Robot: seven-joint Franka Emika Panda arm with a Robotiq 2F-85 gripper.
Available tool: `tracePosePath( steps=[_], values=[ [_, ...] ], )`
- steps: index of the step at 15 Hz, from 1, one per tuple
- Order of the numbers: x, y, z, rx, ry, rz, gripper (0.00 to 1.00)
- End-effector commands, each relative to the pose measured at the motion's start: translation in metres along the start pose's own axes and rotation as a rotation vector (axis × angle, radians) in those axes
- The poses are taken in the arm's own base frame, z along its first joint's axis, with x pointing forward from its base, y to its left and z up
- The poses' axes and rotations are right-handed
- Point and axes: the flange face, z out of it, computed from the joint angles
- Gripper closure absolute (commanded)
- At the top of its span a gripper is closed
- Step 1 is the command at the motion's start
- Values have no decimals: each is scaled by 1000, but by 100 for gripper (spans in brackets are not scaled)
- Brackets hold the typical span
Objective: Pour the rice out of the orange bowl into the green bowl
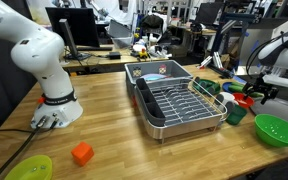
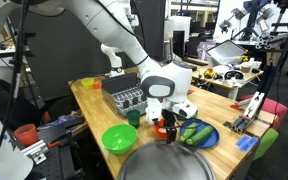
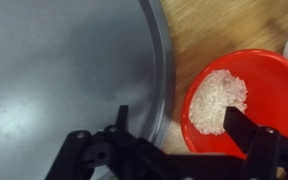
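Note:
The orange bowl (image 3: 246, 100) is small, glossy and red-orange, with a heap of white rice (image 3: 218, 100) in it. It stands on the wooden table beside a big grey round pan (image 3: 64, 70). My gripper (image 3: 182, 125) is open just above it. One finger is over the bowl's inside, the other over the pan, and the bowl's near rim lies between them. In both exterior views the gripper (image 1: 256, 93) (image 2: 169, 122) hangs low over the table. The green bowl (image 1: 279, 130) (image 2: 119, 138) stands a little apart from it and looks empty.
A metal dish rack (image 1: 174, 100) (image 2: 124, 97) stands mid-table. A dark green cup (image 1: 234, 115) (image 2: 134, 117) is near the gripper. A blue plate (image 2: 199, 136) holds green items. A yellow-green dish (image 1: 29, 168) and an orange cube (image 1: 81, 153) lie near the robot base.

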Motion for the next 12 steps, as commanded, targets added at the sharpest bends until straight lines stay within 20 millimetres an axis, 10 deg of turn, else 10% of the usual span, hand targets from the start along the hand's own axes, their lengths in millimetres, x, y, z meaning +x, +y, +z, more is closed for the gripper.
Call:
tracePosePath(
  steps=[1, 12],
  values=[
    [7, 3, -1, 10, -16, 9, 34],
    [9, 1, -2, 19, -29, 2, 100]
  ],
)
